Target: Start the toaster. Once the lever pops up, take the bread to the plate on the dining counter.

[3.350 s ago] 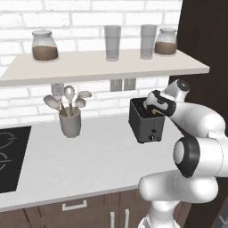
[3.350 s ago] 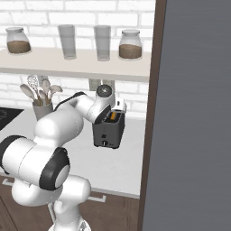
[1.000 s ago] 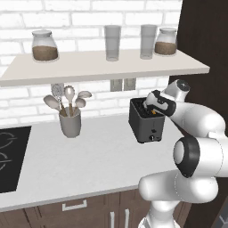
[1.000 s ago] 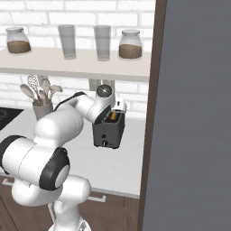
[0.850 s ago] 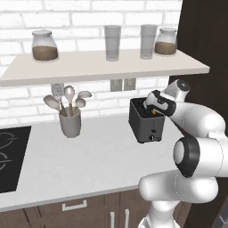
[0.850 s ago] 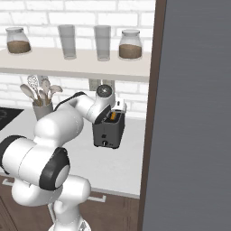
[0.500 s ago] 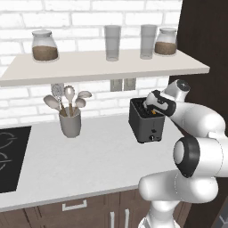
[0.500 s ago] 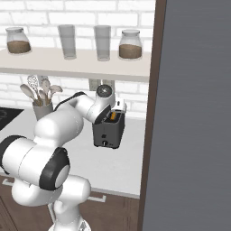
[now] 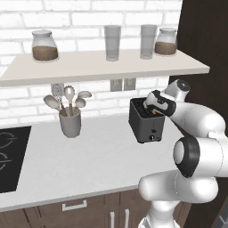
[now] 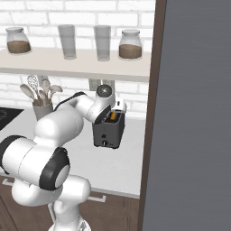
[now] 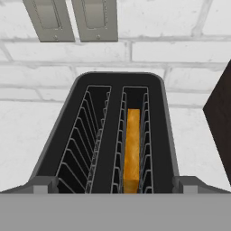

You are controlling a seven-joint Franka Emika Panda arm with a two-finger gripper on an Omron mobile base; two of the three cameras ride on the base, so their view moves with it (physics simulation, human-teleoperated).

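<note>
Right now I have the arm parked over the toaster, which I will use as my landmark. Going left to right along the bench: well to the toaster's left is the black hob, then a grey cup of utensils nearer but still apart from it, then the toaster itself against the brick wall, below two wall sockets. Just right of the toaster a dark panel closes off the scene.

Looking down from the hand, I see both slots open to me. The left slot is bare wire; the bread stands on edge in the right slot, sunk low, its top below the rim. The pincer hangs just above the toaster's top, over its right end. I cannot tell from these pictures whether its fingers are apart or together; it is clamped on nothing that I can see.

My judgement: I am at the waiting step, with the toaster started and the slice down, and the lever not yet risen. I would hold until the bread sits proud of the slot. The next move then calls for spread fingers lined up across the thin slice, a straight descent into the right slot, and a clean vertical lift clear of the wires.
</note>
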